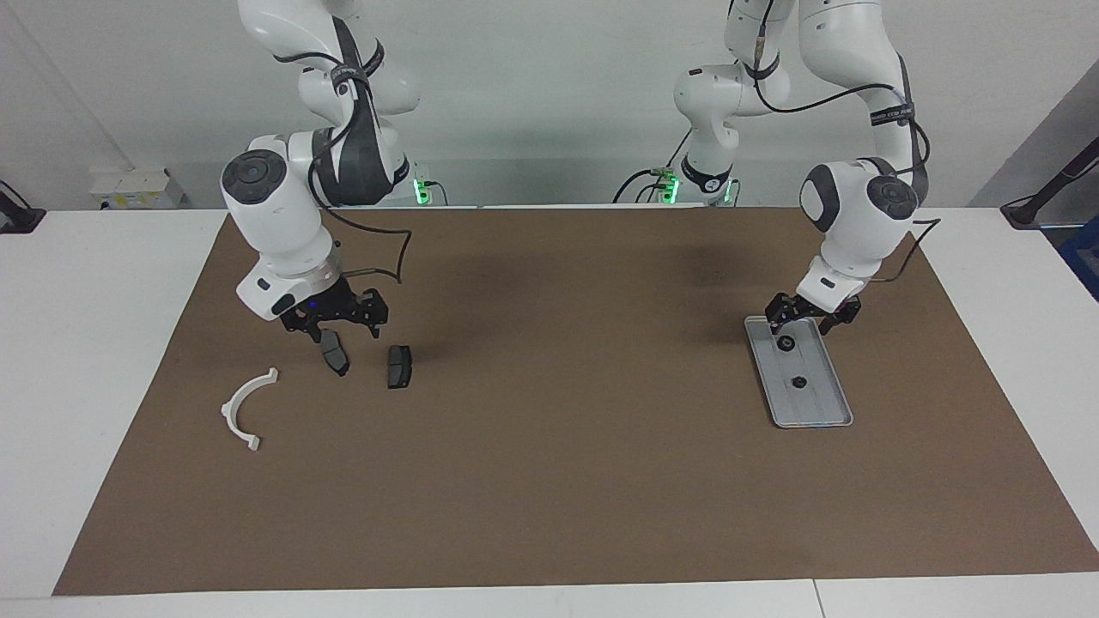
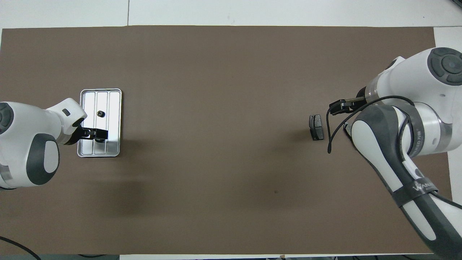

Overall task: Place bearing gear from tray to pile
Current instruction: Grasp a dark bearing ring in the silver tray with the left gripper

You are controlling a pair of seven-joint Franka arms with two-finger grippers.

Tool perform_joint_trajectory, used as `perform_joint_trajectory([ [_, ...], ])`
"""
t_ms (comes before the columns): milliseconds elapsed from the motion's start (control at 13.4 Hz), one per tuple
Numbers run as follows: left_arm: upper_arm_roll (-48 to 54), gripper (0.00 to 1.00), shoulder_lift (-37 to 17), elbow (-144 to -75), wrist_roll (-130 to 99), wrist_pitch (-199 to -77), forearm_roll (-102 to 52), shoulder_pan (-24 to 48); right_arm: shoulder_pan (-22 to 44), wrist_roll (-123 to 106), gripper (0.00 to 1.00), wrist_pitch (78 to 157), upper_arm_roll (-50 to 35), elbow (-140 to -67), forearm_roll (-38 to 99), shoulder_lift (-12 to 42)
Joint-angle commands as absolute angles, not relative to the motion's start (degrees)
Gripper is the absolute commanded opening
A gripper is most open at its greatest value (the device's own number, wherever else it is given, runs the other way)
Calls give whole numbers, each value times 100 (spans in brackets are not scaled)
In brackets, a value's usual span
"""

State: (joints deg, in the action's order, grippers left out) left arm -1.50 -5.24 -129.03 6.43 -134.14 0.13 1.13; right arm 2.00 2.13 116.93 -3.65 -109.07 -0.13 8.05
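Note:
The silver tray [image 1: 816, 412] lies at the left arm's end of the table and also shows in the overhead view [image 2: 114, 108]. Two small dark bearing gears lie in it, one nearer to the robots [image 1: 785, 343] and one farther [image 1: 798, 382], the farther one also in the overhead view [image 2: 100, 113]. My left gripper [image 1: 803, 328] is open and low over the nearer gear; in the overhead view it [image 2: 96, 135] covers that gear. The pile lies at the right arm's end: a white half-ring bracket [image 1: 249, 408] and two dark brake pads [image 1: 335, 354] [image 1: 397, 366]. My right gripper [image 1: 335, 324] hangs over one pad.
A brown mat [image 1: 558, 429] covers the table, with white table surface around it. The right arm [image 2: 397, 137] hides the bracket and one brake pad in the overhead view; the other pad [image 2: 316, 127] shows there.

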Motion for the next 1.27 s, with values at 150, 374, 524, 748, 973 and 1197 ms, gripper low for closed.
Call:
perform_joint_trajectory([
  [150, -132, 100, -694, -13078, 686, -13701, 79, 97, 202, 343, 100, 11751, -387, -10934, 62, 782],
  [374, -132, 100, -826, -13096, 686, -13833, 79, 132, 193, 343, 100, 11733, -387, -10934, 62, 782],
  [524, -132, 99, -870, -13096, 685, -13887, 79, 149, 193, 343, 100, 11733, -387, -10934, 62, 782],
  [748, -123, 64, -905, -13087, 642, -13904, 79, 158, 211, 378, 100, 11760, -387, -10942, 62, 782],
  [973, -123, 0, -914, -13043, 642, -13878, 62, 158, 211, 545, 100, 11760, -396, -10942, 62, 782],
  [1197, -114, 0, -923, -12702, 668, -13547, 53, 150, 211, 545, 100, 11768, -396, -10942, 62, 782],
])
